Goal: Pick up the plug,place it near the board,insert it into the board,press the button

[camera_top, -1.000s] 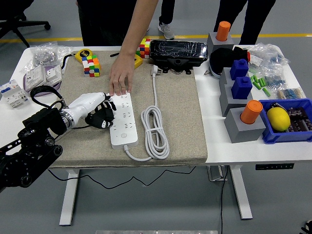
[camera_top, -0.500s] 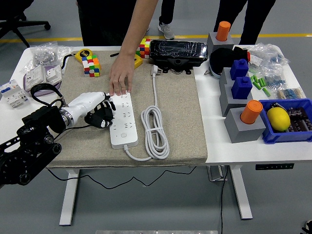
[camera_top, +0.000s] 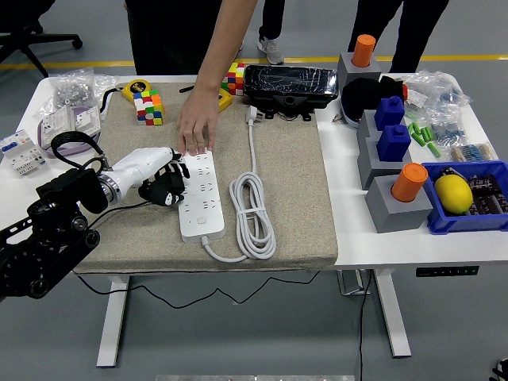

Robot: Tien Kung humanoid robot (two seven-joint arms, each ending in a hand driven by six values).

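A white worktop [camera_top: 397,238] seen from above, its left and middle covered by a beige mat [camera_top: 294,190]. On the mat lies a white power strip [camera_top: 200,197], lengthwise toward the viewer, with its white cable coiled [camera_top: 252,214] just to its right; the cable runs up the mat to the plug [camera_top: 252,116], which lies near the far edge beside a black case [camera_top: 290,86]. The left robot hand [camera_top: 159,181], white-backed with black fingers, rests against the strip's left side, its fingers curled; whether they pinch anything cannot be told. A person at the far side reaches down and lays a hand [camera_top: 197,127] on the far end of the strip. Two colourful cube puzzles [camera_top: 148,107] sit at the mat's far edge. At the right, a blue bin [camera_top: 432,221] holds a yellow lemon [camera_top: 453,193] and small dark parts. Grey blocks carry orange cylinders [camera_top: 409,182] and blue blocks [camera_top: 394,141]. Clear bags of small parts [camera_top: 71,87] lie at the far left.
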